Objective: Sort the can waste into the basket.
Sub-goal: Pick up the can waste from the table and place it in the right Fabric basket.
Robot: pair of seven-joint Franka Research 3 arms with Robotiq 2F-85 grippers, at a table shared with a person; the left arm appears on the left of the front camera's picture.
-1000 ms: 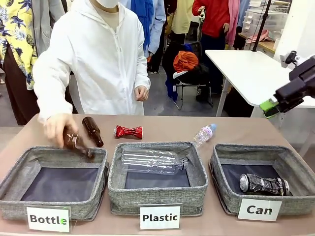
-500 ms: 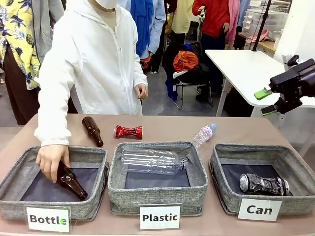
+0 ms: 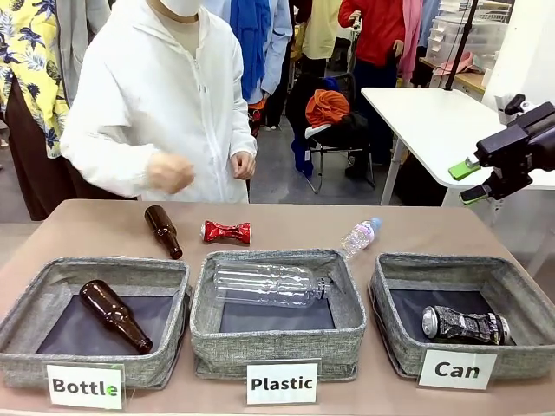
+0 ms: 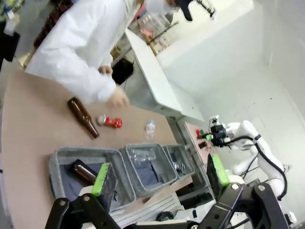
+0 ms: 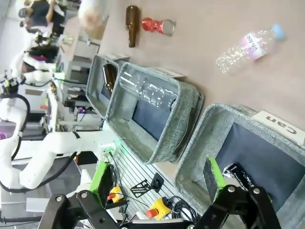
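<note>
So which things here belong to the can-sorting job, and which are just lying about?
Job: crushed red can on the table; crushed dark can, already in the Can basket.
Lying about: brown glass bottle on the table; second brown bottle in the Bottle basket; large clear plastic bottle in the Plastic basket; small plastic bottle on the table.

Behind: white table [image 3: 434,121], grey floor [image 3: 277,184].
</note>
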